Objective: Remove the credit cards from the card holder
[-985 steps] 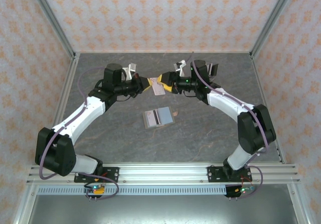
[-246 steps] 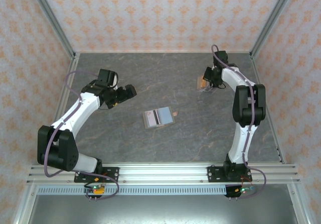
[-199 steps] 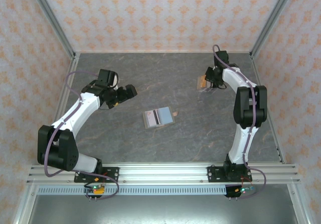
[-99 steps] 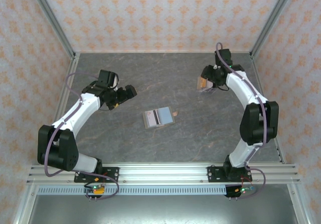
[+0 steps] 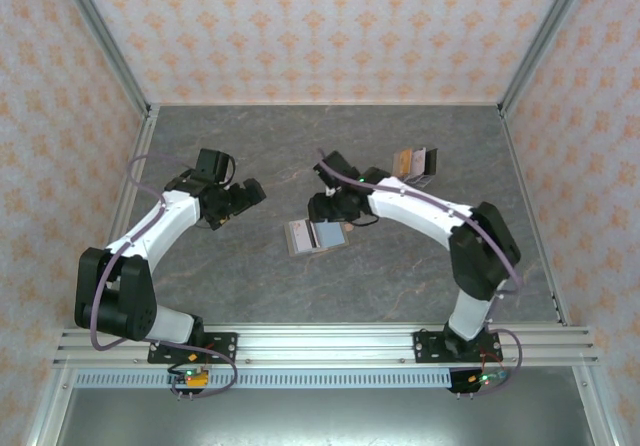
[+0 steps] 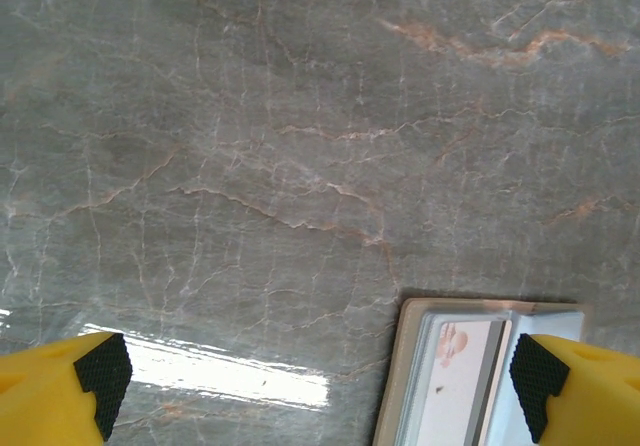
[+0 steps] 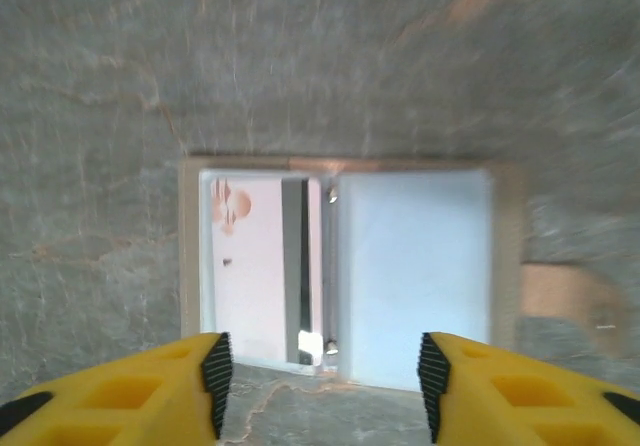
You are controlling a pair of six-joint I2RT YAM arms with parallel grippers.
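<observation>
The card holder (image 5: 316,236) lies open and flat mid-table, tan-edged with grey-blue panels. In the right wrist view its left panel (image 7: 255,266) holds a pale pink card with a dark stripe, its right panel (image 7: 415,271) is plain grey-blue, and a tan tab (image 7: 562,301) sticks out at the right. My right gripper (image 5: 325,212) (image 7: 323,386) hovers open just over the holder's far edge, with nothing between its fingers. My left gripper (image 5: 248,192) (image 6: 315,386) stands wide open to the holder's left, whose corner (image 6: 470,376) shows near its right fingertip. Loose cards (image 5: 415,161) lie at the back right.
The table (image 5: 400,266) is grey marble, framed by metal posts and patterned walls. A bright glare streak (image 6: 210,371) lies on the surface under the left gripper. Free room lies in front of the holder and along the back left.
My right arm has swung from the back right, where the cards now lie, over to the card holder, and its jaws are closing. The left arm has moved left and down, and its gripper has opened.
</observation>
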